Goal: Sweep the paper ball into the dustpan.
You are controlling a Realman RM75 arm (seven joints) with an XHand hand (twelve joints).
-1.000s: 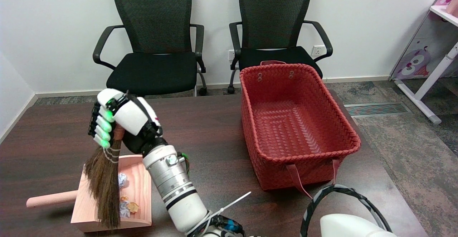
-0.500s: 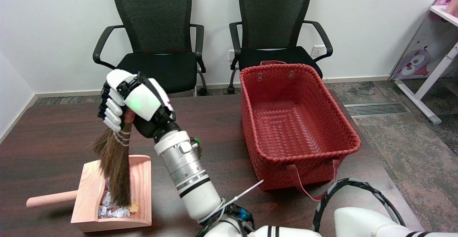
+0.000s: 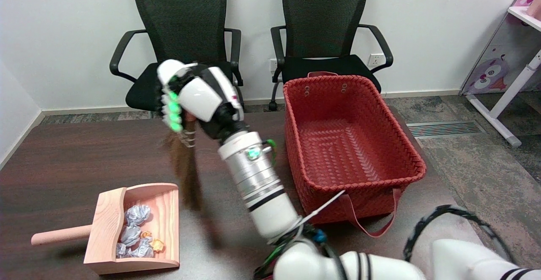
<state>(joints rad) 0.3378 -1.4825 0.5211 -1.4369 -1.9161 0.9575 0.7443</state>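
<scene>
Several paper balls [image 3: 132, 232], one dustpan [image 3: 105, 225], one broom [image 3: 186, 170], one basket [image 3: 351, 144], two chairs [image 3: 186, 39].

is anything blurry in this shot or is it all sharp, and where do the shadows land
Head view: the broom is smeared by motion blur, and the right hand gripping it is slightly soft; the dustpan, paper balls and red basket are sharp. Soft shadows lie on the table beside the dustpan handle and under the arm.
</scene>
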